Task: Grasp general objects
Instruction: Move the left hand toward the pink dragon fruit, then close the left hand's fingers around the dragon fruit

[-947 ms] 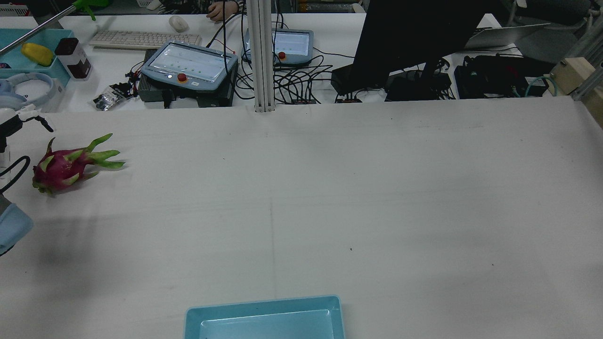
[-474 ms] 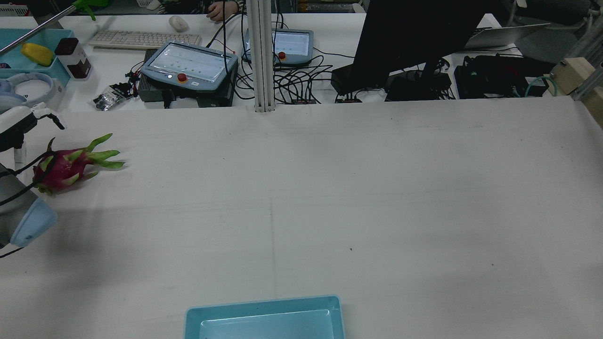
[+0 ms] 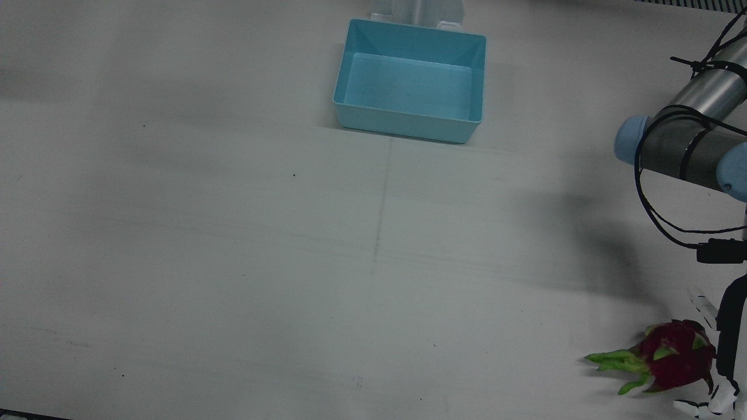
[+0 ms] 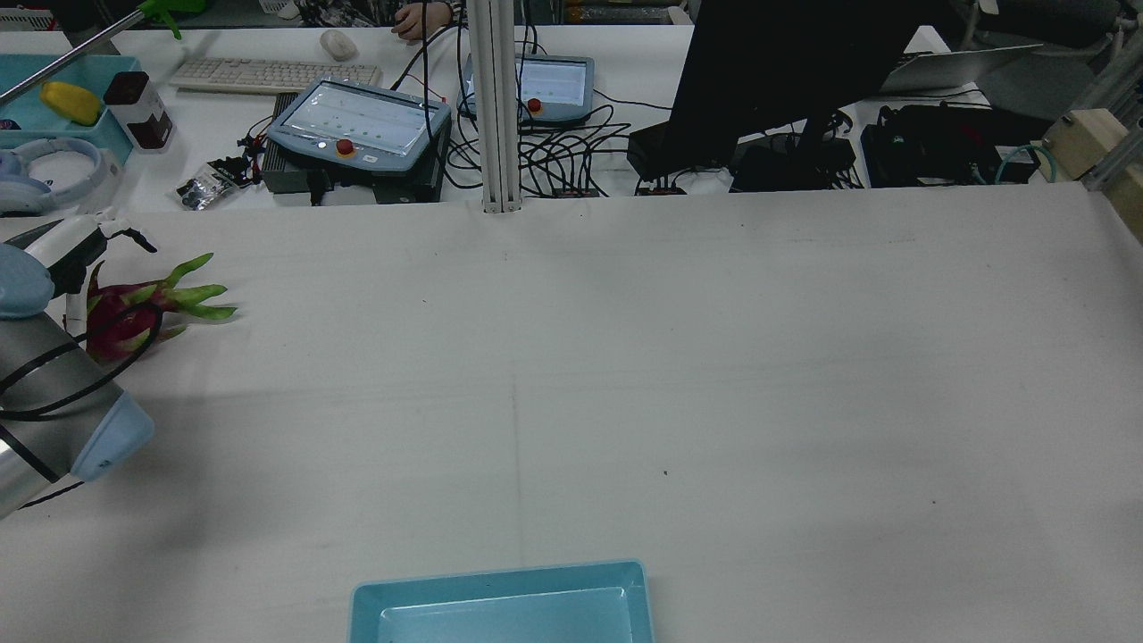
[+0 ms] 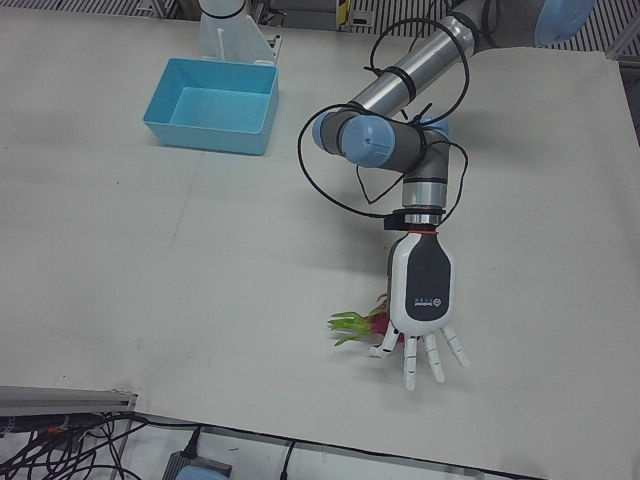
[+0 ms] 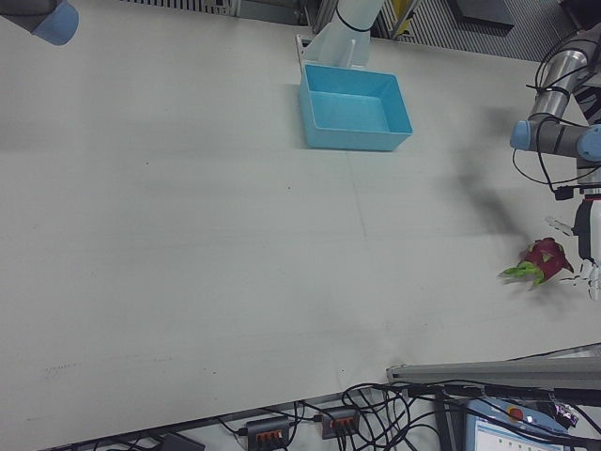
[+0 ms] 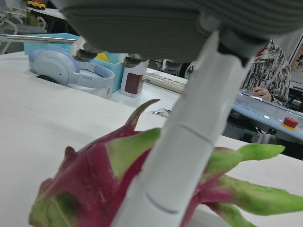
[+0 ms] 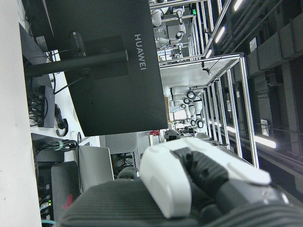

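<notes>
A red dragon fruit [image 3: 671, 356] with green leaf tips lies on the white table near its far left edge in the rear view [image 4: 201, 290]. My left hand [image 5: 420, 300] hovers just beside it, palm down, fingers [image 5: 425, 362] spread and holding nothing. In the left hand view the fruit [image 7: 90, 189] fills the lower frame, with one finger [image 7: 189, 142] in front of it. The fruit also shows in the right-front view [image 6: 542, 258] beside the hand [image 6: 590, 254]. My right hand [image 8: 189, 189] shows only in its own view, facing away from the table.
A light blue bin [image 3: 417, 29] stands empty at the robot's side of the table, mid-width [image 5: 210, 130]. Beyond the far edge lie headphones [image 4: 49, 174], a keyboard [image 4: 268, 73] and teach pendants [image 4: 357, 121]. The left arm's elbow [image 4: 54, 411] hangs over the table's left side.
My left arm has swung in from the table's left edge, and the hand has moved right until it is beside the dragon fruit. The fruit has not moved.
</notes>
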Robot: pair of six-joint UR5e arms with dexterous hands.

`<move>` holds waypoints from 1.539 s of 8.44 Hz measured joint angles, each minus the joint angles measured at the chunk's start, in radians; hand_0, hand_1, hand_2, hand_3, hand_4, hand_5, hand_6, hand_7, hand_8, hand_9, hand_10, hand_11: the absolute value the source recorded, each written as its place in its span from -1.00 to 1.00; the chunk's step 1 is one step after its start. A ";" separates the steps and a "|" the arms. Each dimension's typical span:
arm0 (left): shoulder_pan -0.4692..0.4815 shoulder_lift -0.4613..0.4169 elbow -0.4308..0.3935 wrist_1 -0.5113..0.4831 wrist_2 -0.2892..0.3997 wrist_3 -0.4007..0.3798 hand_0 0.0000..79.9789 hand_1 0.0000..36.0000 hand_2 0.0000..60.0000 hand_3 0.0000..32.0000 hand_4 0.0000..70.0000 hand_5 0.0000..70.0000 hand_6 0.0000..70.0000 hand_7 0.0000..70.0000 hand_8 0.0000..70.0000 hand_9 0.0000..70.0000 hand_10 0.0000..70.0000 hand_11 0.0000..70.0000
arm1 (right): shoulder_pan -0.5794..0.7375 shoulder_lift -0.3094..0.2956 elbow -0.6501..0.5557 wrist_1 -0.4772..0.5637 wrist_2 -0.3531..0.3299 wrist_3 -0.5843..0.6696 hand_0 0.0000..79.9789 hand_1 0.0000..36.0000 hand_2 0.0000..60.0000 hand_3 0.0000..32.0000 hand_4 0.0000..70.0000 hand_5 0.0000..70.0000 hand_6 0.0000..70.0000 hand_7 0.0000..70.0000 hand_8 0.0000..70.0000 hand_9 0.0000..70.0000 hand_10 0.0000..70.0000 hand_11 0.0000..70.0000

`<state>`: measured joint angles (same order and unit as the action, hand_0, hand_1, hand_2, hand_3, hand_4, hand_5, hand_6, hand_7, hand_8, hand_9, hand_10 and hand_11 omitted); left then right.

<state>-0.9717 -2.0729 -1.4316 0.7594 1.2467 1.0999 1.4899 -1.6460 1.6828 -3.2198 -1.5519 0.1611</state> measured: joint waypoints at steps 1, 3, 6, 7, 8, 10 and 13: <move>0.005 0.001 0.016 -0.009 -0.008 0.000 0.97 0.34 -1.00 1.00 -1.00 0.19 -1.00 -0.88 -0.91 -1.00 -1.00 -1.00 | 0.000 0.000 0.000 0.000 0.000 0.000 -1.00 -1.00 -1.00 -1.00 -1.00 -1.00 -1.00 -1.00 -1.00 -1.00 -1.00 -1.00; 0.009 0.004 0.042 -0.028 -0.021 0.000 0.97 0.35 -1.00 1.00 -1.00 0.22 -1.00 -0.88 -0.89 -1.00 -1.00 -1.00 | 0.000 0.000 0.000 0.000 0.000 0.000 -1.00 -1.00 -1.00 -1.00 -1.00 -1.00 -1.00 -1.00 -1.00 -1.00 -1.00 -1.00; 0.035 0.005 0.053 -0.039 -0.036 -0.001 1.00 0.42 -1.00 1.00 -1.00 0.33 -1.00 -0.84 -0.87 -1.00 -1.00 -1.00 | 0.000 0.000 0.000 0.000 0.000 0.000 -1.00 -1.00 -1.00 -1.00 -1.00 -1.00 -1.00 -1.00 -1.00 -1.00 -1.00 -1.00; 0.045 0.007 0.053 -0.041 -0.043 -0.002 1.00 0.42 -1.00 1.00 -1.00 0.33 -1.00 -0.84 -0.87 -1.00 -1.00 -1.00 | 0.000 0.000 0.000 0.000 0.001 -0.001 -1.00 -1.00 -1.00 -1.00 -1.00 -1.00 -1.00 -1.00 -1.00 -1.00 -1.00 -1.00; 0.051 0.008 0.054 -0.045 -0.048 -0.003 1.00 0.42 -1.00 1.00 -1.00 0.35 -1.00 -0.83 -0.86 -1.00 -1.00 -1.00 | 0.000 0.000 0.000 0.000 0.000 0.000 -1.00 -1.00 -1.00 -1.00 -1.00 -1.00 -1.00 -1.00 -1.00 -1.00 -1.00 -1.00; 0.057 0.009 0.069 -0.059 -0.050 -0.003 1.00 0.43 -1.00 1.00 -1.00 0.41 -1.00 -0.79 -0.83 -1.00 -1.00 -1.00 | 0.000 0.000 0.000 0.000 0.000 0.000 -1.00 -1.00 -1.00 -1.00 -1.00 -1.00 -1.00 -1.00 -1.00 -1.00 -1.00 -1.00; 0.067 0.011 0.084 -0.074 -0.052 -0.002 1.00 0.46 -1.00 1.00 -1.00 0.49 -1.00 -0.78 -0.82 -1.00 -1.00 -1.00 | 0.000 0.000 0.000 0.000 0.000 0.000 -1.00 -1.00 -1.00 -1.00 -1.00 -1.00 -1.00 -1.00 -1.00 -1.00 -1.00 -1.00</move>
<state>-0.9049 -2.0619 -1.3480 0.6858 1.1946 1.0978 1.4895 -1.6460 1.6828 -3.2198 -1.5516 0.1611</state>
